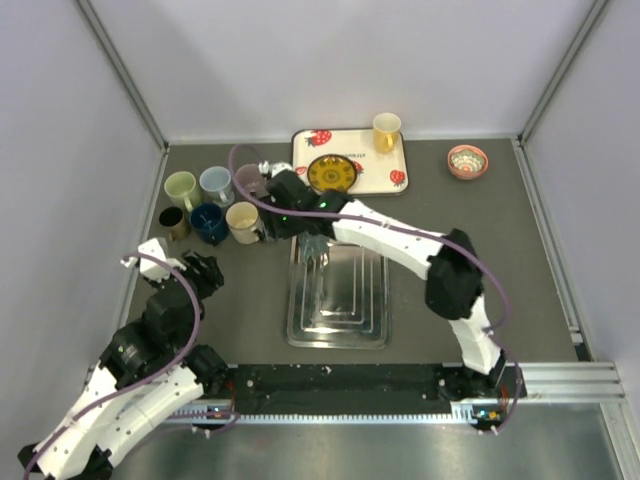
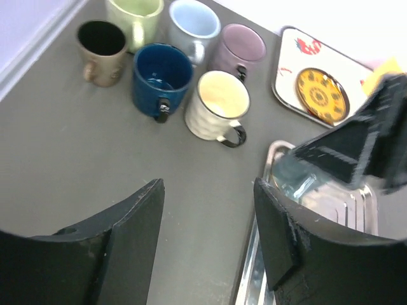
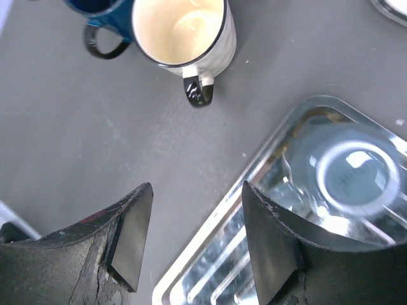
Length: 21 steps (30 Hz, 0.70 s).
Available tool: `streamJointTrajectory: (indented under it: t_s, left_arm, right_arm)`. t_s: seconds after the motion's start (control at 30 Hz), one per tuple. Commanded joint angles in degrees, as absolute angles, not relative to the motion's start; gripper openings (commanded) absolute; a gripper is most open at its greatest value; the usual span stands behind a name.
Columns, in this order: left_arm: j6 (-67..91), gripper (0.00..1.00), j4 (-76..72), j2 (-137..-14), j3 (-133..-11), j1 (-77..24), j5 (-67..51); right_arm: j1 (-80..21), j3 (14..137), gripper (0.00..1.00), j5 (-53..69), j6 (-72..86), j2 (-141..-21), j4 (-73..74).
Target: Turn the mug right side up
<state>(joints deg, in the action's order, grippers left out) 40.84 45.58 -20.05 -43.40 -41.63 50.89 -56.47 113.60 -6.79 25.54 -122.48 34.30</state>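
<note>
A clear glass mug (image 1: 315, 248) stands upside down at the far end of the steel tray (image 1: 345, 310); its round base faces up in the right wrist view (image 3: 356, 178). My right gripper (image 3: 196, 190) hangs open and empty over the tray's far left corner (image 3: 210, 254), between the glass mug and a cream mug (image 3: 184, 32). Left of the tray, my left gripper (image 2: 206, 190) is open over bare table and holds nothing. The glass mug (image 2: 297, 181) shows beyond its right finger.
Several upright mugs cluster at the back left: cream (image 1: 243, 220), dark blue (image 1: 208, 222), brown (image 1: 173, 220), green (image 1: 181, 187), light blue (image 1: 215, 182), mauve (image 1: 250, 180). A strawberry-print tray (image 1: 385, 180) holds a yellow plate (image 1: 332, 173) and a yellow mug (image 1: 386, 130). A small bowl (image 1: 467, 160) sits at the back right.
</note>
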Motion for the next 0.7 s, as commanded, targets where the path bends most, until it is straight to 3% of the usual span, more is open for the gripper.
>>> streamJointTrajectory:
  t_s: [0.0, 0.1, 0.13, 0.17, 0.33, 0.47, 0.67]
  left_arm:
    - [27.96, 0.65, 36.04, -22.32, -41.92, -41.75, 40.71]
    - [24.98, 0.69, 32.01, -25.92, -41.49, -41.66, 34.82]
    - [23.74, 0.77, 30.69, -27.93, -41.4, -41.66, 33.24]
    - [22.95, 0.99, 27.98, -29.25, -41.48, -41.75, 28.61]
    - [17.14, 0.99, 24.96, -43.72, -45.52, -41.66, 20.84]
    - [11.61, 0.99, 21.62, -54.56, -48.42, -41.31, 10.32]
    - [9.49, 0.93, 21.62, -68.8, -54.31, -38.77, 4.58]
  right_arm:
    - [-56.95, 104.97, 0.59, -7.3, 24.44, -106.72, 29.46]
    - [-56.95, 100.04, 0.59, -8.0, 23.12, -98.46, 29.27]
    - [-56.95, 98.54, 0.59, -8.61, 22.77, -96.35, 29.18]
    - [-56.95, 96.7, 0.59, -10.7, 22.33, -91.54, 29.27]
    - [-56.95, 80.45, 0.6, -21.24, 20.3, -76.05, 28.39]
    - [-56.6, 67.8, 0.6, -23.2, 18.9, -62.27, 27.16]
    - [-55.72, 58.03, 0.6, -24.52, 20.65, -50.9, 27.6]
